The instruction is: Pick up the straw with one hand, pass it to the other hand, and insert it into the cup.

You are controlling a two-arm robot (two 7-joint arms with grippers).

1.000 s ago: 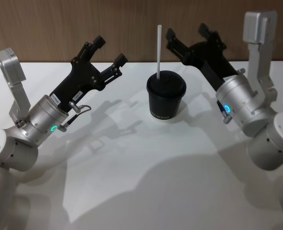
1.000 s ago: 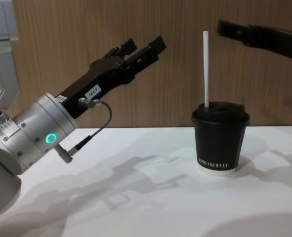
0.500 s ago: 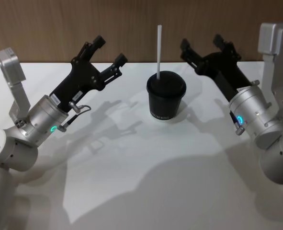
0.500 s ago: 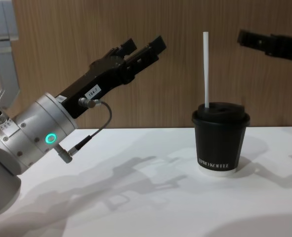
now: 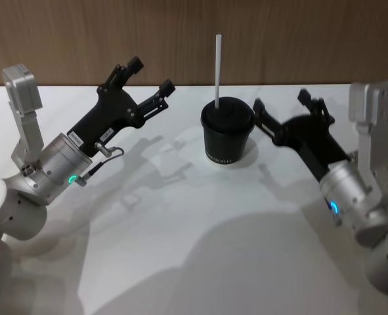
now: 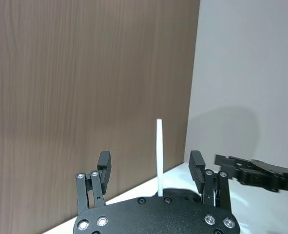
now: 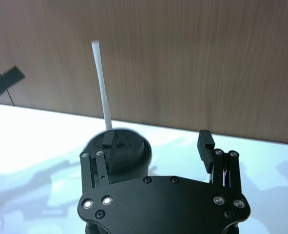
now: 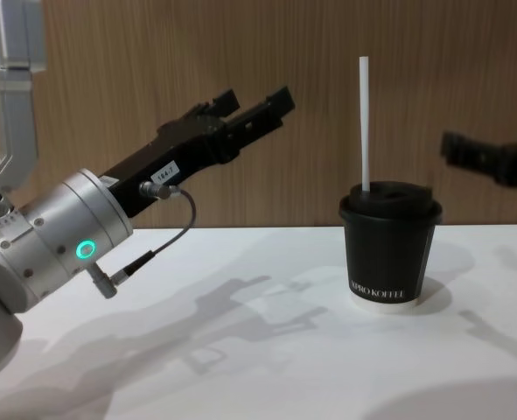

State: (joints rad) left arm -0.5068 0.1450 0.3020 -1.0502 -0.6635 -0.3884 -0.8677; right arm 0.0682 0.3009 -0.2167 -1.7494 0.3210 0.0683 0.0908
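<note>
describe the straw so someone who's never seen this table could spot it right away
On the white table, toward the wood wall, stands a black lidded cup. The straw rises upright through its lid, between two open black grippers. It is the only thin white rod there.

Matt black cup (image 5: 227, 138), seemingly paper; wood-grain wall (image 5: 279, 39).

You see the white straw (image 5: 217, 69) standing upright in the lid of the black cup (image 5: 227, 139), near the table's (image 5: 180, 249) far edge.
</note>
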